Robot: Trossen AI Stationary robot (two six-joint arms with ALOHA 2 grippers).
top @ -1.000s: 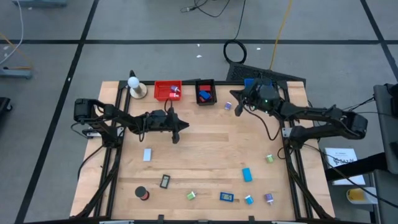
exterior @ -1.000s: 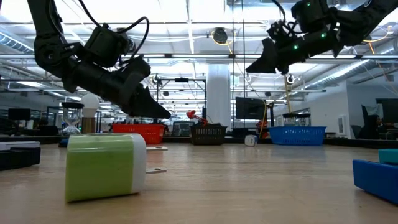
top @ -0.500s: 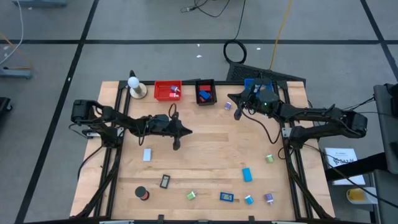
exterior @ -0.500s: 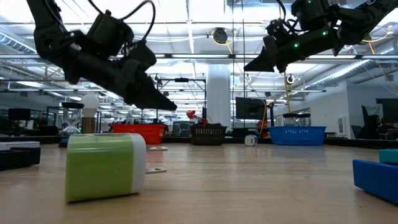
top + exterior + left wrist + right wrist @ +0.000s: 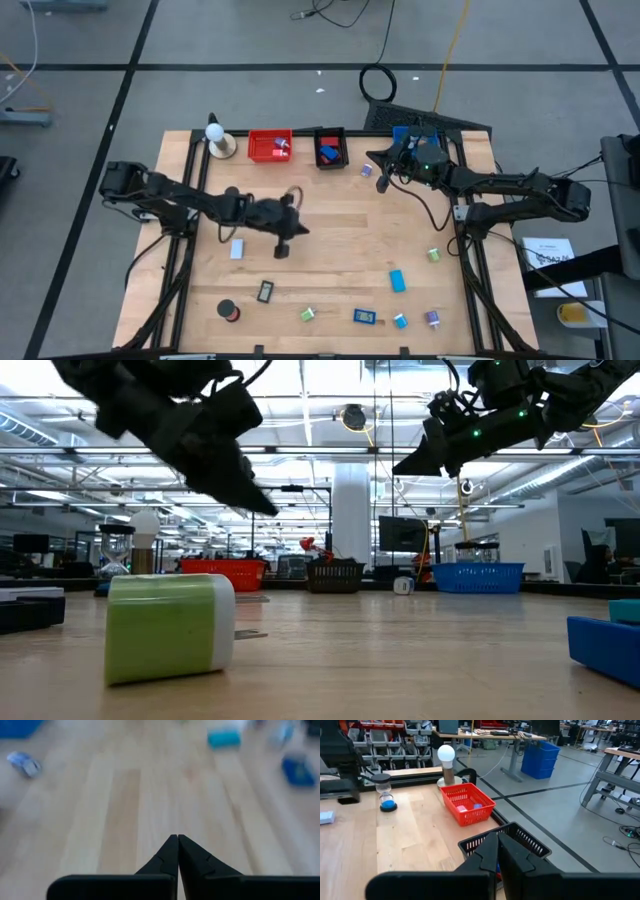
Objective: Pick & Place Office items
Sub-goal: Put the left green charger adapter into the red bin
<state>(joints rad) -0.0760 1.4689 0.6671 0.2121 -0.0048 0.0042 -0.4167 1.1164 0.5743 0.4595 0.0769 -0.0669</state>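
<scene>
Swinging away from the red bin [image 5: 269, 145] toward the middle of the desk [image 5: 340, 230], the left tool [image 5: 284, 247] now hangs over bare wood with its two fingers pressed tip to tip and nothing between them; a second ago it stood nearer that bin and its jaws were only just closing. My reading is that one drop-off is done and the arm is heading out for another piece.

The closest candidate is the light-blue block [image 5: 237, 248], lying just beside the left tool on the side away from the red bin. Farther from the red bin, along the near edge of the desk, sit the black-framed rectangle [image 5: 265, 291], a small black roll [image 5: 229, 311], a green clip [image 5: 307, 314] and a blue block [image 5: 397, 280]. Red and blue pieces already lie in the red bin and in the black bin [image 5: 329, 147] next to it.

The right tool [image 5: 385, 178] hovers beyond the black bin, also pinched shut and empty, unmoved over the last second.

The left jaws would have to spread again before any pickup.
</scene>
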